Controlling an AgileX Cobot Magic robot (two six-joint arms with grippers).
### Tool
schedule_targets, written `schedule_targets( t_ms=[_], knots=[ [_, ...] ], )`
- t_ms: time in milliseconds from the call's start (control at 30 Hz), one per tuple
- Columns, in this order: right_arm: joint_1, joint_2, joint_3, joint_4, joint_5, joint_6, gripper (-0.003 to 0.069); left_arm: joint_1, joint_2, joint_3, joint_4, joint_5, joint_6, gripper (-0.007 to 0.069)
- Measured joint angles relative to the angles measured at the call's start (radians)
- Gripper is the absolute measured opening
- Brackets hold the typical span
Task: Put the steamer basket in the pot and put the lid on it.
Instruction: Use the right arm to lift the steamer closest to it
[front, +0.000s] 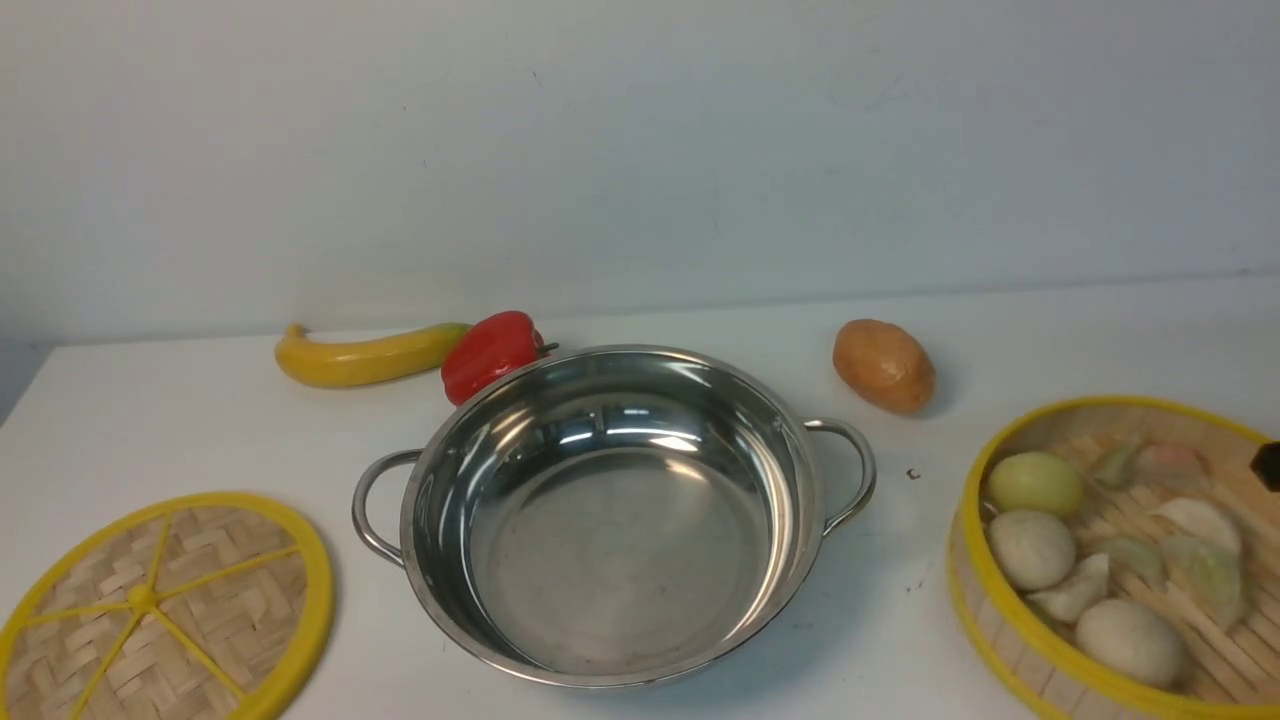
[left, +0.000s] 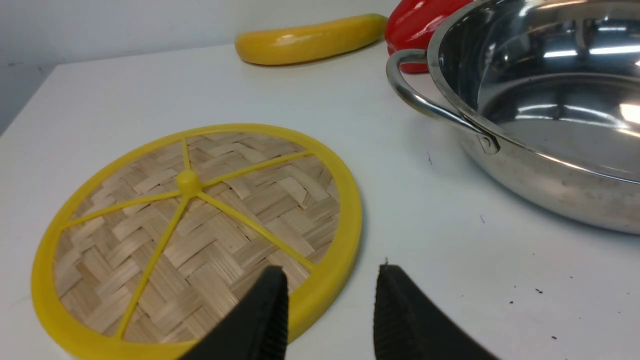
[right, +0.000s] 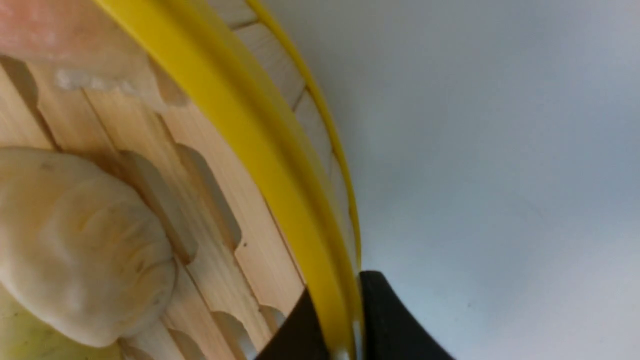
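the right gripper (right: 345, 305) has its two black fingers pinched on the yellow rim of the round bamboo steamer basket (front: 967, 530), one finger inside the wall and one outside, at the basket's right side. the basket sits on the white table (front: 890, 610) to the right of the wide shiny steel pot (front: 620, 540), apart from it and not yet in. a one-sided pinch like this could let the basket tip once raised, sending the pale buns and dumplings (front: 1030, 548) rolling across the slats or out, or the thin wall could slip free. carried low, it could catch the pot's looped right handle (front: 850, 470). the left gripper (left: 330, 280) is open and empty by the rim of the flat woven yellow-rimmed lid (front: 160, 600), which lies left of the pot
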Motion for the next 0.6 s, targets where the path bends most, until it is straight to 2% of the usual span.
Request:
schedule_targets(
  t_ms=[300, 467, 600],
  knots=[
    [0.006, 0.000, -0.106, 0.082, 0.029, -0.001, 0.0025, 0.000, 0.000, 0.000, 0.000, 0.000, 0.000, 0.0238],
    [0.046, 0.000, -0.189, 0.077, 0.032, -0.001, 0.0025, 0.000, 0.000, 0.000, 0.000, 0.000, 0.000, 0.0238],
    [0.125, 0.000, -0.270, 0.076, 0.040, 0.012, 0.0025, 0.000, 0.000, 0.000, 0.000, 0.000, 0.000, 0.0238]
  ],
)
